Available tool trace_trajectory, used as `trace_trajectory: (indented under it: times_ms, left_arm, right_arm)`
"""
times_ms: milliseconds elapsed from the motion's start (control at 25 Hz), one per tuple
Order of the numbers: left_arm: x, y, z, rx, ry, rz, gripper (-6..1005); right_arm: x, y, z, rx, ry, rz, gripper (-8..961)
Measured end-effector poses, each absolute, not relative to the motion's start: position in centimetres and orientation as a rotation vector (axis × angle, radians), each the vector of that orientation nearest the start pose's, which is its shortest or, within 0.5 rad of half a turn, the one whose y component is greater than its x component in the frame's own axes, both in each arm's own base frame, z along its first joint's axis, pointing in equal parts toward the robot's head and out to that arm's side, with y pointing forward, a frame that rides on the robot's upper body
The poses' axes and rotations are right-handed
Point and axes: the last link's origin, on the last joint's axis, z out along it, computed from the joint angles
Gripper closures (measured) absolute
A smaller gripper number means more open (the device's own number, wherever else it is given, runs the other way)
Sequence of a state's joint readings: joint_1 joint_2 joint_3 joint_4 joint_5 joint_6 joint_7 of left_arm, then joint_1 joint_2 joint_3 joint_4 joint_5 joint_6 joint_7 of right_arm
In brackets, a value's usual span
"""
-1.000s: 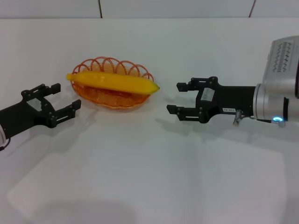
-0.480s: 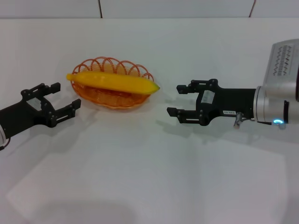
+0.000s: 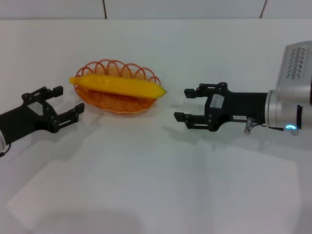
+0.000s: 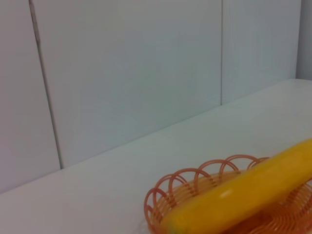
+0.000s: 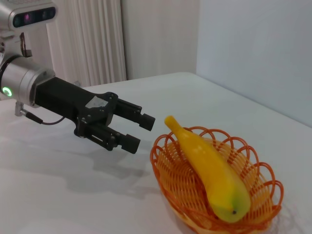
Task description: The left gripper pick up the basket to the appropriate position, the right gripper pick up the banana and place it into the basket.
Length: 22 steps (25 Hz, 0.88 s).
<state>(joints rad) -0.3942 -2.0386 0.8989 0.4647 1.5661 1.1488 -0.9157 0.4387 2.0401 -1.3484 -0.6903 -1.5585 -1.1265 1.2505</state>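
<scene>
Two grippers flank the scene: at the left edge, the left gripper (image 3: 62,105) hangs spread and empty; the banana (image 3: 118,86) lies across the basket (image 3: 97,103) left of centre; at right, the right gripper (image 3: 185,104) is spread, empty.

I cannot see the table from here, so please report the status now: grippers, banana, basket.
Left gripper open, beside basket. Right gripper open, empty, off banana's tip. Banana lying across basket. Nothing in the way.
</scene>
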Motion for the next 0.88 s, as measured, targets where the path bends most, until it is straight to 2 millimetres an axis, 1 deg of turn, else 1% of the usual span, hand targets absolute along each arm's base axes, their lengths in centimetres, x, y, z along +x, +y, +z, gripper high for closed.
trace_trajectory:
  times_ms: [880]
  left_arm:
    - [-32.97,32.83,-0.77,-2.353,-0.473,-0.499,229]
  right_arm:
    - [25.71,33.80,-4.97,-2.707,0.385,0.469,252]
